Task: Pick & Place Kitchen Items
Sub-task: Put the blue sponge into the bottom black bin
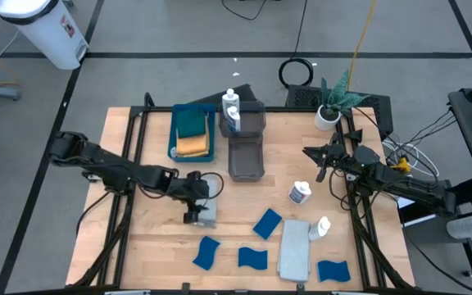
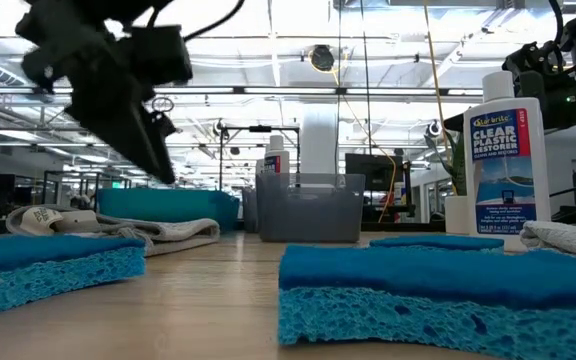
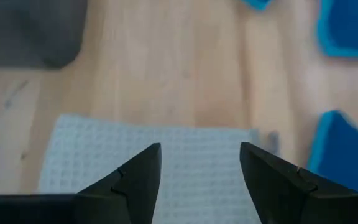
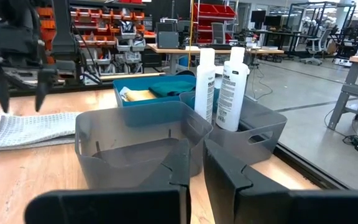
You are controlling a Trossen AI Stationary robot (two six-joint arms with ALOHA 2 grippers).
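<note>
The left hand hung over a folded light grey cloth on the tabletop, left of centre, its fingers spread apart with nothing between them. In the left wrist view the cloth filled the gap between the fingers, so the hand looked lined up for a grasp. To do it well, I judged, the hand should drop straight down until both tips pressed the weave, then pinch through all the folded layers at the middle so no flap trailed.

The right hand waited over the right side of the tabletop, fingers closed on nothing, facing the two grey bins.

A second grey cloth lay near the front edge, among four blue sponges, with one white bottle just beyond it and another beside it.

From above, the left hand hid much of the cloth; whether its tips touched the fabric could not be told. The blue tray held orange and green cloths.
</note>
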